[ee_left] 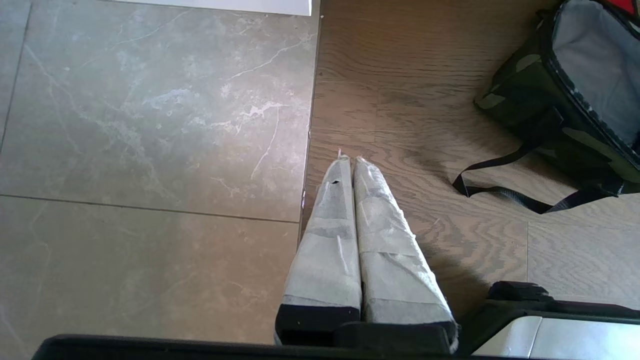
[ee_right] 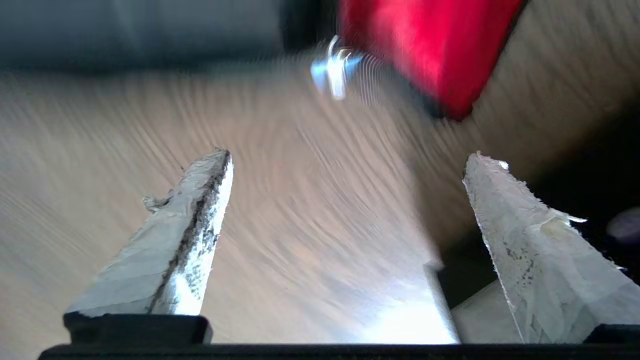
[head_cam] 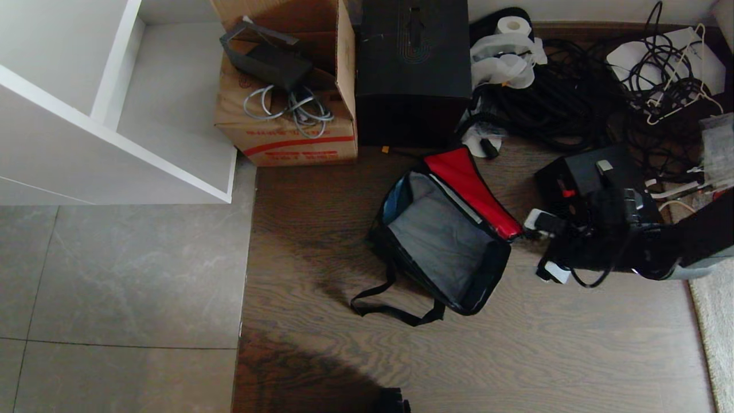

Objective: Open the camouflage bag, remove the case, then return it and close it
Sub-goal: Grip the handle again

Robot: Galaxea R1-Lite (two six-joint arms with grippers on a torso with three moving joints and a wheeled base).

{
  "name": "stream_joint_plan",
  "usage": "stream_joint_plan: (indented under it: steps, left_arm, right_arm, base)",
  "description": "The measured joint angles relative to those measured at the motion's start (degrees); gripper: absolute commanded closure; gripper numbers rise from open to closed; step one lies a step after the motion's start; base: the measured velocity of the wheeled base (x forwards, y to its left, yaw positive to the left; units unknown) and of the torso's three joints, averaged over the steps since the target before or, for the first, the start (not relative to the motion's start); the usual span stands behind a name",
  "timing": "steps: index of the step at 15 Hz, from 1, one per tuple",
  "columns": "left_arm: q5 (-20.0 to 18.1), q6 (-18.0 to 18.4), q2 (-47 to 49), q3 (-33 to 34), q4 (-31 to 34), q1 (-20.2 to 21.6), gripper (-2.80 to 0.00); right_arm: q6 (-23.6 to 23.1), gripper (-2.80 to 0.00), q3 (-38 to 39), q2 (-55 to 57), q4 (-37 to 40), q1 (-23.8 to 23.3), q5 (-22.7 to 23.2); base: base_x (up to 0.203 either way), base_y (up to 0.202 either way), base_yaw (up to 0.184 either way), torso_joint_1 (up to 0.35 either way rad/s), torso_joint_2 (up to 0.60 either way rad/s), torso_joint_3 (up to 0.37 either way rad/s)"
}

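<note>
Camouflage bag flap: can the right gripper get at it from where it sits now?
Probably yes. The right gripper is open and empty beside the red-lined flap of the camouflage bag, with only bare wood floor between them. The case sits behind the arm, not in the way.

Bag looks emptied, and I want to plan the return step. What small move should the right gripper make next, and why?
Probably move the right gripper over the case to grip it. The bag lies open with its grey inside empty, the case sits on the floor beside it, and the gripper is open and holds nothing.
</note>
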Motion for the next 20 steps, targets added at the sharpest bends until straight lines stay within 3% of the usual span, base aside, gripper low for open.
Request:
stream_joint_plan:
  steps: [3, 5, 8, 14, 20]
  left_arm:
    - [0.01, -0.01, 0.00, 0.00, 0.03, 0.00, 0.00]
    - [0.00, -0.02, 0.00, 0.00, 0.02, 0.00, 0.00]
    - [0.02, -0.03, 0.00, 0.00, 0.01, 0.00, 0.00]
    - [0.00, -0.05, 0.00, 0.00, 0.02, 0.00, 0.00]
    - [0.00, -0.04, 0.00, 0.00, 0.00, 0.00, 0.00]
  right_arm:
    - [19.87, -2.80, -7.59, -0.56, 6.40, 7.04, -9.61]
    - [25.15, -2.80, -11.66, -0.77, 9.48, 8.57, -10.44]
    - [27.79, -2.80, -16.40, 0.58, 10.12, 11.67, -10.96]
    - [27.69, -2.80, -26.28, 8.21, 8.99, 15.10, -11.20]
    - [25.63, -2.80, -35.31, 19.01, -3.97, 16.64, -16.13]
  base:
    - [0.000, 0.000, 0.000, 0.000, 0.00, 0.000]
    - [0.000, 0.000, 0.000, 0.000, 0.00, 0.000]
    - [0.000, 0.000, 0.000, 0.000, 0.00, 0.000]
    - [0.000, 0.000, 0.000, 0.000, 0.00, 0.000]
    - [0.000, 0.000, 0.000, 0.000, 0.00, 0.000]
